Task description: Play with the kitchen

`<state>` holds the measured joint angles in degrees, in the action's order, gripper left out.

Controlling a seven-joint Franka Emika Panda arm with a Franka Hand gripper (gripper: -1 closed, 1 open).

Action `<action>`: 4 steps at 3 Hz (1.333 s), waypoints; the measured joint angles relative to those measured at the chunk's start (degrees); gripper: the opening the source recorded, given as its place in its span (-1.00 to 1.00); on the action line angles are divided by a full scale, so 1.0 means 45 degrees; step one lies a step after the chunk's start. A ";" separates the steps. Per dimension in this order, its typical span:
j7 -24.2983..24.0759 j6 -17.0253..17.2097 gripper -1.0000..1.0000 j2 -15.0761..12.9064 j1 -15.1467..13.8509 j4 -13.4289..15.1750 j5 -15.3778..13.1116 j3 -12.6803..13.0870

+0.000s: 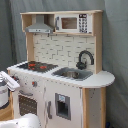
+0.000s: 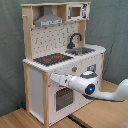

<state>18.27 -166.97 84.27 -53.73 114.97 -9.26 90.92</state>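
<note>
The kitchen (image 2: 62,60) stands upright on a wood floor (image 2: 15,119) w/ a grey curtain (image 2: 11,50) behind, seen in both exterior views. In the second exterior view it fills centre frame; hood (image 2: 49,21) at 11 o'clock of the unit, microwave (image 2: 77,11) at 1 o'clock, black tap (image 2: 74,39) over the sink (image 2: 82,50), black-red hob (image 2: 52,59) towards the second exterior view's left of the sink. Windowed oven door (image 2: 62,97) sits low at the front.

Arm (image 2: 92,87) enters from 4 o'clock in the second exterior view, reaching across the oven front; blue-lit joint faces the camera. The claw (image 2: 52,78) is at the arm's far tip, about 9 o'clock of the joint, right up against the kitchen's front corner just above the oven door. Can't tell if the claw is spread or closed, or whether it actually touches the panel; tip is blurred and merges w/ the white front.

In the first exterior view the claw (image 1: 10,81) shows only as a white piece at 9 o'clock, cut by the frame edge, beside the knob panel (image 1: 34,83). A white arm part (image 1: 22,121) is cut off at 7 o'clock. Right-hand cupboard door w/ dark panel (image 1: 62,106) is closed; kitchen base is cropped at the bottom.
</note>
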 joint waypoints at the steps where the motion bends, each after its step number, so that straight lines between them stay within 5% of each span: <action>1: -0.1389 -0.0003 -1.00 -0.0025 0.0000 0.0004 0.0151 0.0015; 4: -0.4407 -0.0363 -1.00 -0.0025 0.0012 0.0168 0.2506 0.0143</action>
<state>-1.56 -168.61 84.16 -53.67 115.73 2.02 91.57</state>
